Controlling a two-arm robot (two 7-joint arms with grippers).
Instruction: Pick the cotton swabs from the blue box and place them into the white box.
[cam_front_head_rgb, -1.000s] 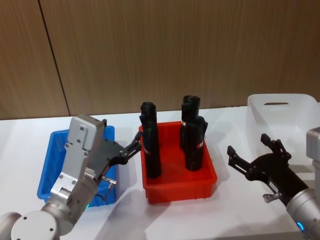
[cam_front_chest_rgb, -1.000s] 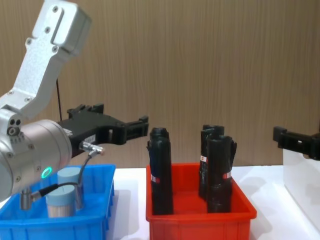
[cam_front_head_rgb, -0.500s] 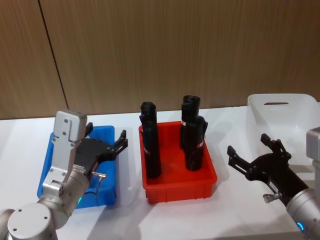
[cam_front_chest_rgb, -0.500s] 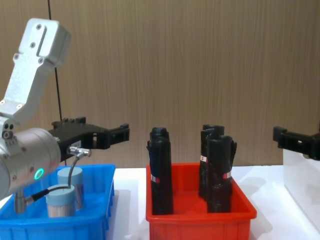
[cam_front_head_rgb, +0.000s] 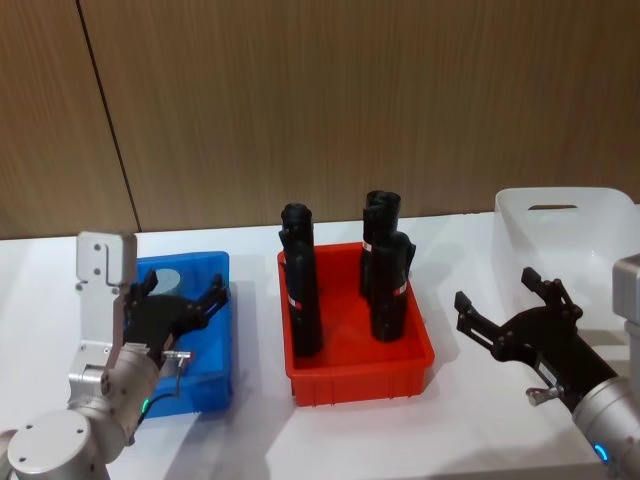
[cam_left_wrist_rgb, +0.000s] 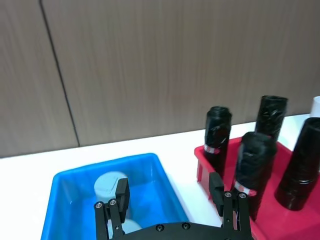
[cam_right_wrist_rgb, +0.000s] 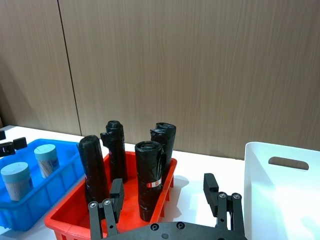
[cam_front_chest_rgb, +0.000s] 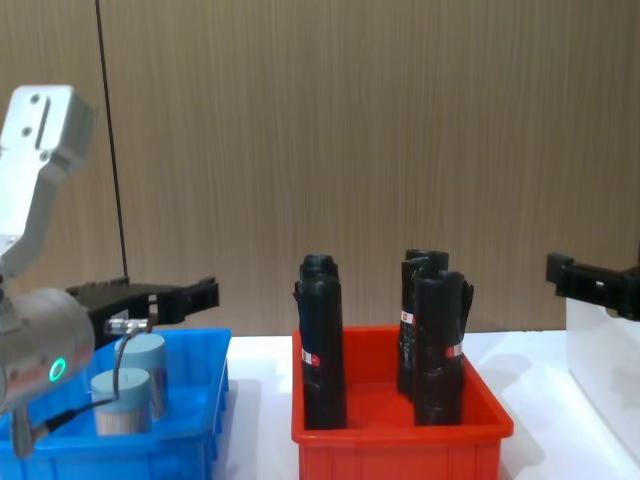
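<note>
Chest view: 2 cotton swabs (cam_front_chest_rgb: 122, 402) sit in the blue box (cam_front_chest_rgb: 190, 442) below the left gripper (cam_front_chest_rgb: 165, 298), its jaws apart.

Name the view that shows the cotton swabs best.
The right wrist view: both cotton swabs stand in the blue box, lids and sides unobstructed. The chest view has them partly behind a cable and the box wall; the head view shows one lid past the left gripper; the left wrist view, lids behind its fingers.
</note>
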